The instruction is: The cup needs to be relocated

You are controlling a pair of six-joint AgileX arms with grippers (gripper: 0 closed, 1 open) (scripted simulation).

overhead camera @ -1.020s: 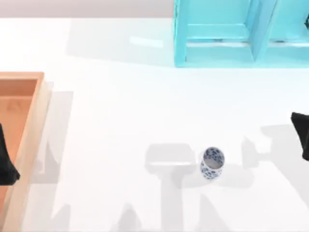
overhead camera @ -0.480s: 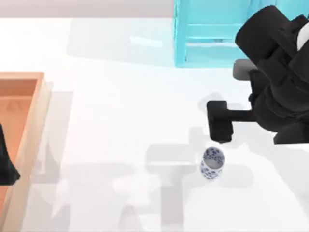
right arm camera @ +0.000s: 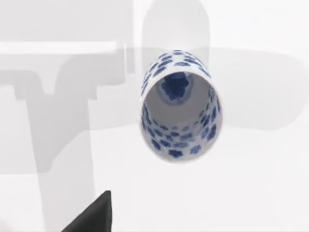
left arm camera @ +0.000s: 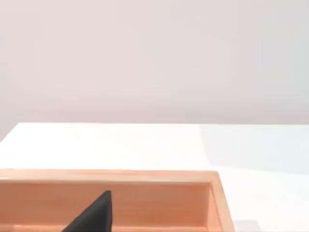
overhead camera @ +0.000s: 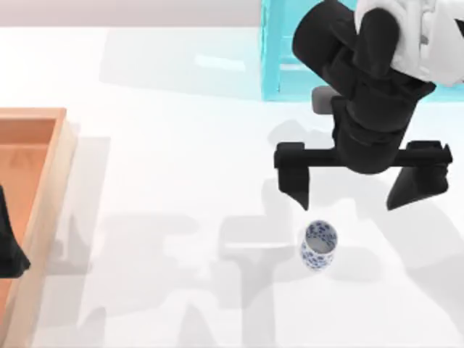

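The cup [overhead camera: 319,245] is small and white with blue flowers, and it stands upright on the white table right of centre, near the front. My right gripper [overhead camera: 348,203] hovers just behind it, open wide, with one black finger [overhead camera: 293,181] left of the cup's line and the other finger [overhead camera: 415,181] far to the right. Nothing is between them. The right wrist view looks down into the cup [right arm camera: 178,111], its mouth empty. My left arm [overhead camera: 9,246] stays parked at the left edge over the wooden tray.
A wooden tray [overhead camera: 45,181] with raised walls lies along the left side, and its far wall [left arm camera: 145,176] shows in the left wrist view. A cyan shelf unit [overhead camera: 319,69] stands at the back right, partly under my right arm.
My right arm has swung in from the right edge, moved leftward and turned, so its open fingers now stand just behind the cup. The cup and left arm have not moved.
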